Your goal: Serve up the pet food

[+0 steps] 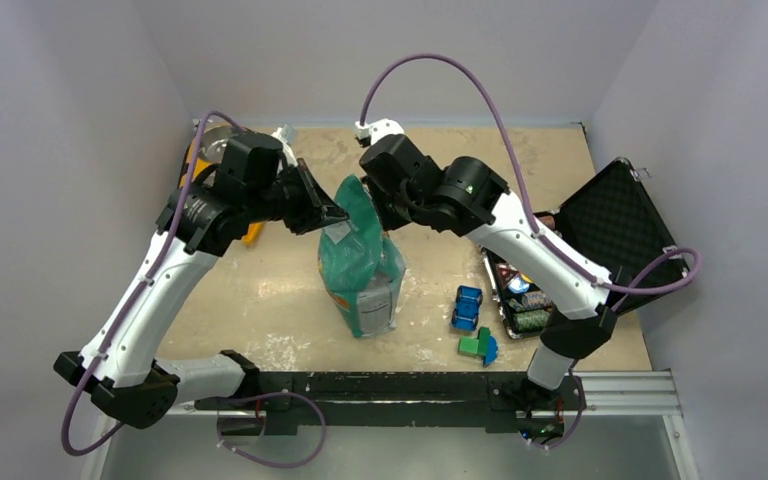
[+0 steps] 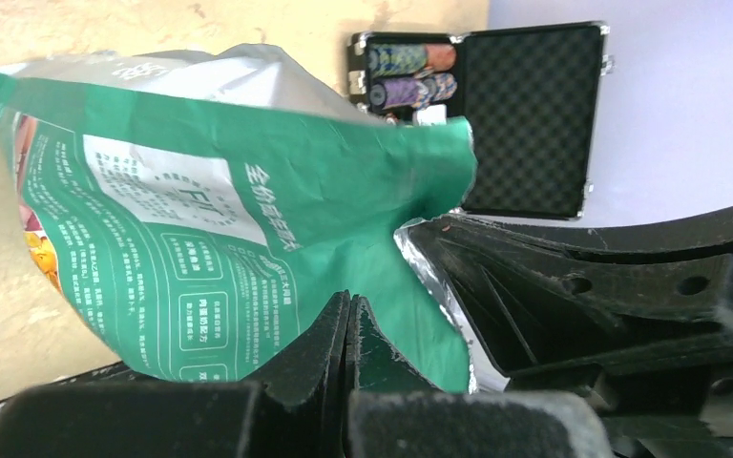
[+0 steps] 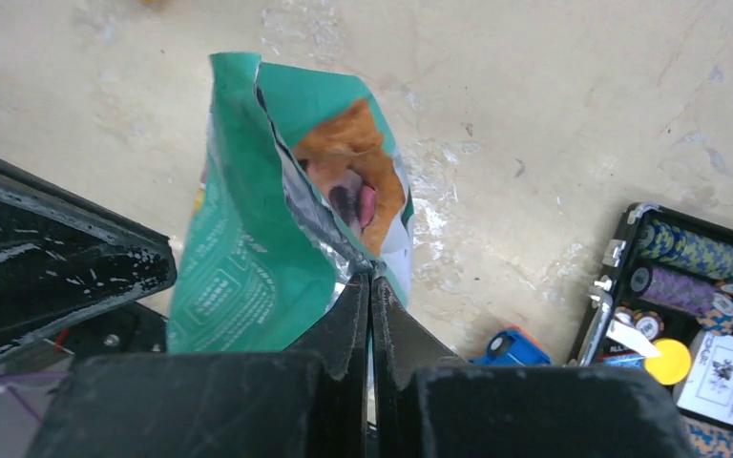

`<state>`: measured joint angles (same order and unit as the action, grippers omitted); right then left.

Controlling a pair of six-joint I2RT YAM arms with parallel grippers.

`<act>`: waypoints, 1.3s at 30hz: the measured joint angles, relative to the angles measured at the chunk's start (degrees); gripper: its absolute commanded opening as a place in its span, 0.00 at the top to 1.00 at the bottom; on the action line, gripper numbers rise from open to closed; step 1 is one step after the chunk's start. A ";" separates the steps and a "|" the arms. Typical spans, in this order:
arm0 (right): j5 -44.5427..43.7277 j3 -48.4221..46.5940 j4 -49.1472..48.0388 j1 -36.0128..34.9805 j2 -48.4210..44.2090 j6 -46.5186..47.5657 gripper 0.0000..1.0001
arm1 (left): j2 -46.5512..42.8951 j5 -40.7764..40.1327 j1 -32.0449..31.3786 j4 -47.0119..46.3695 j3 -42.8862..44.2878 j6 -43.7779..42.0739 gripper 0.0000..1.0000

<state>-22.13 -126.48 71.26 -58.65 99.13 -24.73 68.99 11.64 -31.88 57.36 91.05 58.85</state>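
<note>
pet food bag (image 1: 360, 265) stands on scuffed beige table (image 1: 260, 300), grey walls.

Pet food bag (image 1: 360, 262): teal-green with white print panels, silver inner lining at the mouth, orange animal picture with a pink tongue on one face. Counter (image 1: 260, 290) pale beige with whitish scuffs; case (image 1: 615, 225) at right is black, with black foam in the lid, and its chips (image 3: 697, 250) are striped blue-yellow and purple-white. Toy blocks (image 1: 477, 330) blue and green; arms white with black joints, purple cables, black left gripper (image 2: 348, 329) and right gripper (image 3: 370, 310).
</note>
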 measured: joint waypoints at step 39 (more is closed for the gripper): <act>26.38 5.79 -10.23 5.75 -5.66 1.75 1.00 | -0.20 3.98 0.31 -9.75 -2.21 -1.46 0.91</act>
<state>4.25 -120.68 61.04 -52.90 93.47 -22.98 68.79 15.62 -31.57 47.62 88.84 57.39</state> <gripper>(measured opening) 0.007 0.218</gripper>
